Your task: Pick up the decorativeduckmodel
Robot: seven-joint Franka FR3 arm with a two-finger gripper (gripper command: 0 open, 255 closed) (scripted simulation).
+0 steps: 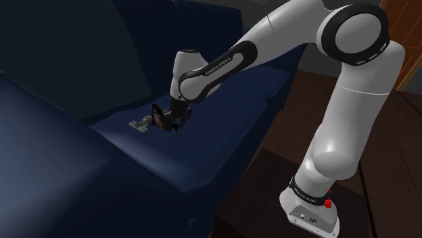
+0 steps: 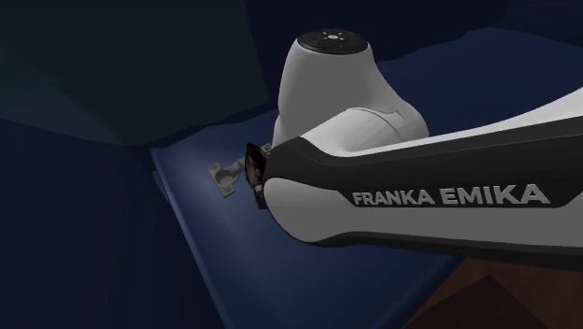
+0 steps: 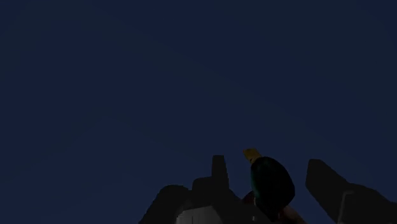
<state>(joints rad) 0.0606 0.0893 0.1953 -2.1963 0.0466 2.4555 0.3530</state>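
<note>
Home living room: dark blue sofa (image 1: 203, 145), brown wooden floor (image 1: 399, 155)

**Dark blue, green, black and white**

The cushioned sofa (image 1: 223, 128) is plain dark blue. The small duck model (image 3: 272, 184) has a dark green head and a yellow beak. The white arm (image 1: 338, 135) has black joints and white lettering; the tool (image 3: 267, 160) is black.

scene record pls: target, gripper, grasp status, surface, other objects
target: duck model, dark green head, yellow beak
effector: gripper down at the seat, fingers apart, duck model between them
grasp status: gaps show on both sides of the duck's head; likely not yet held
surface: dark blue sofa seat
other: small grey fitting lying on the seat, right beside the gripper
</note>
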